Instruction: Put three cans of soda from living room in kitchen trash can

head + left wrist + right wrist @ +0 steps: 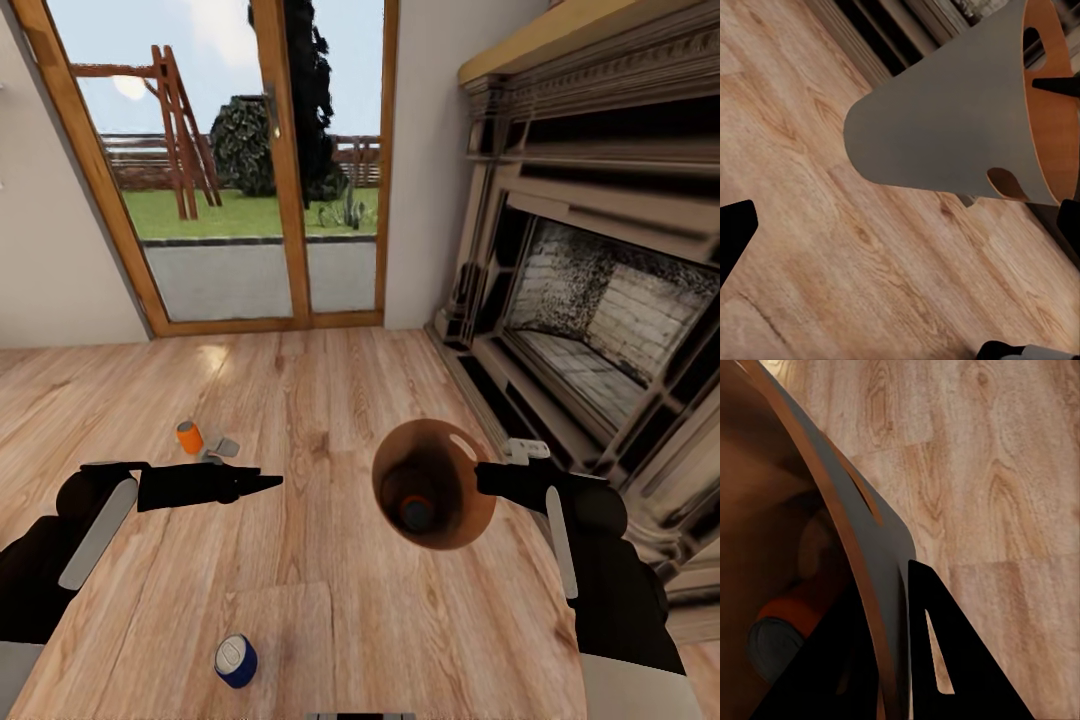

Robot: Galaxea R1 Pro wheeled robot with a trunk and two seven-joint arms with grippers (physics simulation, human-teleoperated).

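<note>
My right gripper (487, 476) is shut on the rim of the tash can (470, 525), a round brown bin held tilted above the wood floor. In the right wrist view its fingers (945, 660) straddle the bin wall (881, 555). One orange can of soda (415, 512) lies inside at the bottom (784, 622). A second orange can (190, 437) stands on the floor beyond my left gripper (268, 484). That gripper is open and empty, pointing toward the bin (945, 112). A dark blue can (236, 661) lies on the floor nearest to me.
A brick fireplace (600, 300) with a dark stepped surround runs along the right. Wood-framed glass doors (280, 170) stand straight ahead. A small grey object (225, 447) lies beside the orange can on the floor. Light plank floor (320, 400) spreads between them.
</note>
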